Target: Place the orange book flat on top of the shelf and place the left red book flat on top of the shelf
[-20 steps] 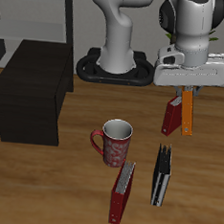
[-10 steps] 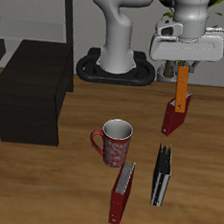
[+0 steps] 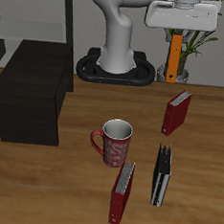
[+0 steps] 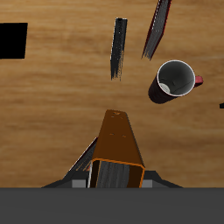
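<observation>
The jaws point(image 3: 177, 30) are clamped on the top edge of the orange book point(image 3: 173, 58), which hangs upright below them, high above the bench point(image 3: 59, 191) and well apart from the shelf point(image 3: 31, 92). Held only by that edge, the book could swing or slip out during the carry across. It must also be turned flat before release, or it may land on edge and topple off the shelf's top.
</observation>
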Available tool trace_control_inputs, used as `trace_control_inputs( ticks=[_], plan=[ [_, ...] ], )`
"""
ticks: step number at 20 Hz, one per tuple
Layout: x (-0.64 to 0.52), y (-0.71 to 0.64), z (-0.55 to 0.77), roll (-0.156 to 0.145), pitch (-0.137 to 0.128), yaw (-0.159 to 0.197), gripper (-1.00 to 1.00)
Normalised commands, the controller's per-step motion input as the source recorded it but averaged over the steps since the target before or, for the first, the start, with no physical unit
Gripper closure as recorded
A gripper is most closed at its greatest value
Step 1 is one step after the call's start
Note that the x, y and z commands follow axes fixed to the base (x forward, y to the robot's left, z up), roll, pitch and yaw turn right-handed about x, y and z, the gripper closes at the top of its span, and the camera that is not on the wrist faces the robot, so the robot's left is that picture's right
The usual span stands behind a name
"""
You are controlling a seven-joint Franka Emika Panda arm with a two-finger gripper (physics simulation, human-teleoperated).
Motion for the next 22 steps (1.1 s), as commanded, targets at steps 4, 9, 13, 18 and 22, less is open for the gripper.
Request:
trace_control_inputs(
  ticks=[4, 9, 13, 18, 22],
  plan=[
    [-0.46, -0.42, 0.51, -0.105, -0.064, 0.045, 1.0],
    [-0.09, -0.39, 0.08, -0.087, -0.005, 0.014, 1.0],
    [-0.06, -0.59, 0.15, -0.142, -0.01, -0.003, 1.0],
    [0.01, -0.49, 0.11, -0.132, 0.011, 0.0, 1.0],
    [-0.02, -0.41, 0.09, -0.131, -0.009, 0.002, 1.0]
  ],
)
